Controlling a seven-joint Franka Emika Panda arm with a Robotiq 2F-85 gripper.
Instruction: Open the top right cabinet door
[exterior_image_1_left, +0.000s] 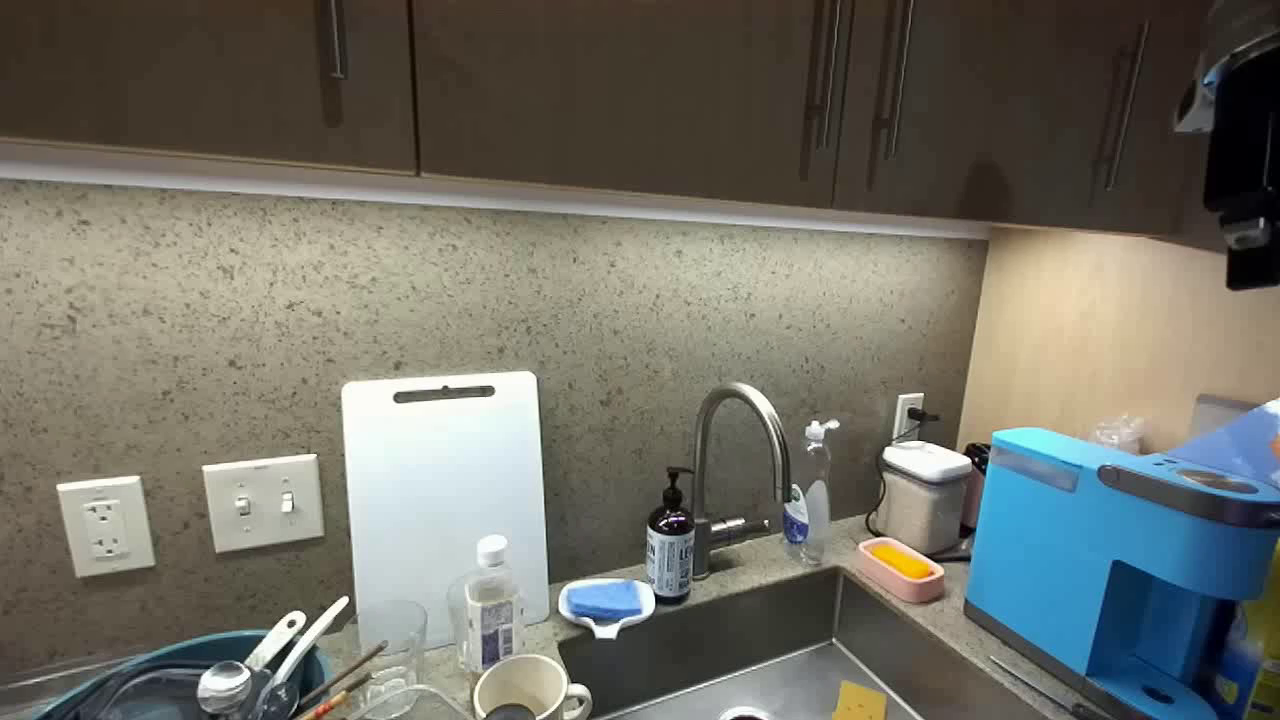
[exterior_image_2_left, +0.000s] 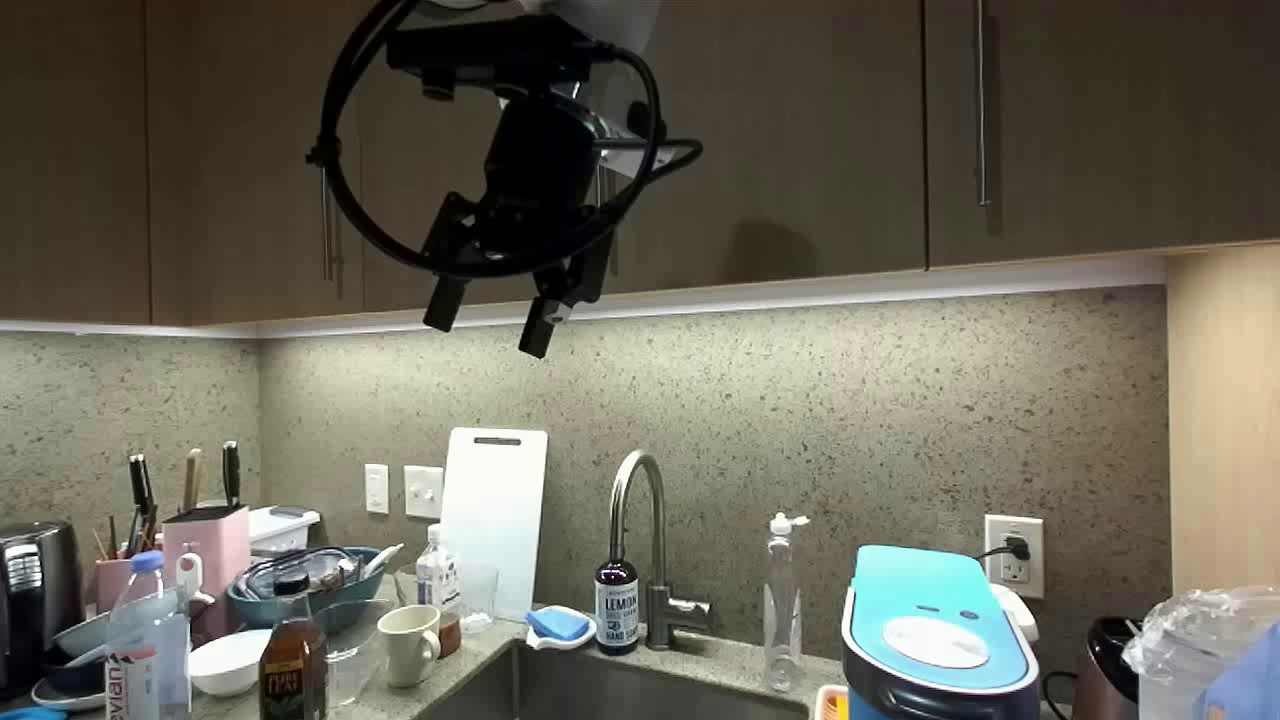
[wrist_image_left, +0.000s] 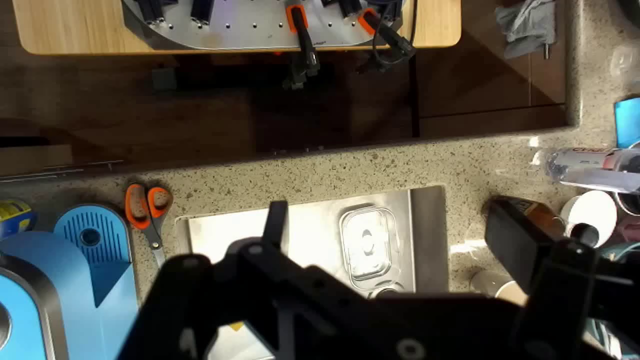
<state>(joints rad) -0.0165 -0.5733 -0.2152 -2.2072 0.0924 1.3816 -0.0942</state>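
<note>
Pincer (exterior_image_2_left: 488, 325) hangs released: two fingers (exterior_image_2_left: 446, 303) spread left-right and pointing down, nothing between them. From it, your top right cabinet door (exterior_image_2_left: 1110, 130) lies to the right and far, well apart. One bar handle (exterior_image_2_left: 982, 103) stands upright along that door's left edge; likely you need to swing the fingers to point far, their spread set across the bar. Yours is the only pincer, so no choice arises. Three matching handles (exterior_image_1_left: 337, 40) show besides, in an exterior view. Lower down: one tap (exterior_image_2_left: 658, 610), one chopping board (exterior_image_2_left: 495, 525), one coffee machine (exterior_image_2_left: 935, 625).
</note>
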